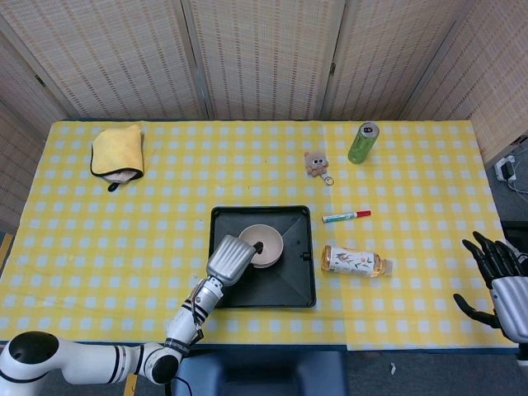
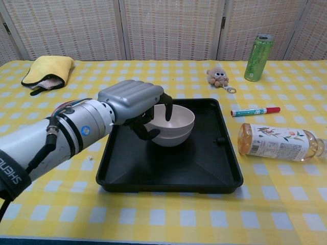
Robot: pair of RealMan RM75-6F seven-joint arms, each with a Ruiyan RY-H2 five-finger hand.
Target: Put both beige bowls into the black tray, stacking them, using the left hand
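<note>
Two beige bowls sit nested in the black tray [image 1: 285, 289] [image 2: 168, 173], toward the middle of its far side. The upper bowl [image 1: 266, 244] [image 2: 180, 116] rests level inside the lower bowl [image 2: 171, 139], of which only the outer wall shows. My left hand [image 1: 229, 260] [image 2: 134, 101] reaches in from the left and pinches the upper bowl's near rim, fingers inside and thumb outside below. Only the head view shows my right hand [image 1: 497, 279], at the bottom right off the table, fingers spread and holding nothing.
Right of the tray lie a drink bottle [image 1: 355, 261] [image 2: 278, 143] and a marker [image 1: 346, 216] [image 2: 255, 111]. Behind stand a green can [image 1: 363, 142] [image 2: 258, 57] and a small plush toy [image 1: 314, 162] [image 2: 219, 75]. A yellow cloth [image 1: 117, 151] [image 2: 47, 70] lies far left.
</note>
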